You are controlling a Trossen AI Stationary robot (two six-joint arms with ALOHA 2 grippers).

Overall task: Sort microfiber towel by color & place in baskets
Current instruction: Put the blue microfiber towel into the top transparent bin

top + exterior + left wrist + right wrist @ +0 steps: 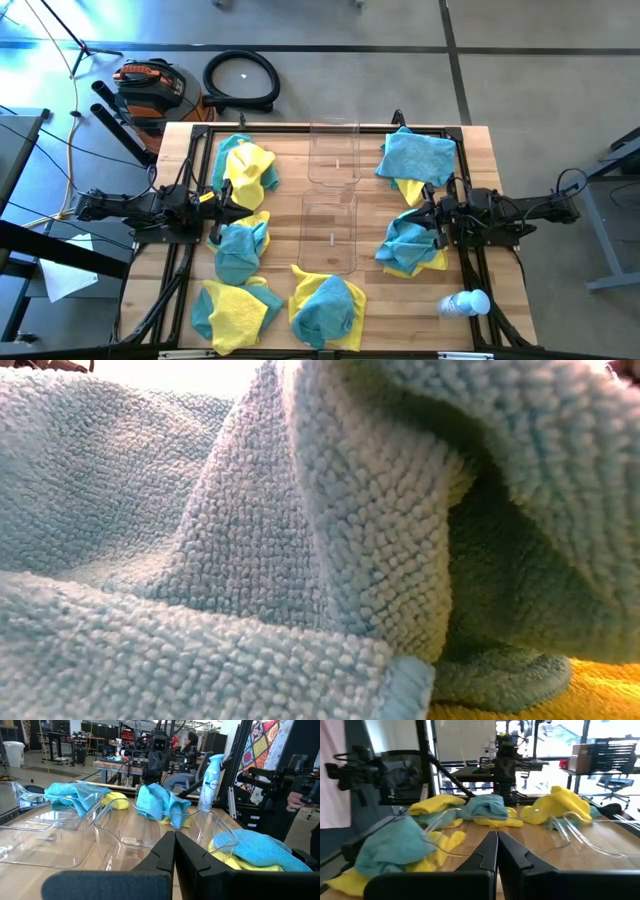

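**Only the left arm parked, every towel still on the table**

On the wooden table (505, 215), two clear baskets (333, 155) sit in a column at its centre, one toward twelve o'clock, the other (330, 232) just below it; both look empty. Mixed teal-and-yellow microfiber towels (245, 168) ring them in six heaps: at ten, nine, seven, six, four and two o'clock.

The left gripper (174, 851) rests at nine o'clock and the right gripper (497, 849) is moving at three, each with fingers pressed together and holding nothing.

To begin well, I judge each arm should open wide, take one cloth by a raised fold, and lift slowly so the other colour peels away instead of riding along.

The high view alone gives the whole layout. The left wrist view shows a spray bottle (209, 779) standing upright. The low view sees only teal cloth (250, 540) filling it, with a yellow strip beneath.
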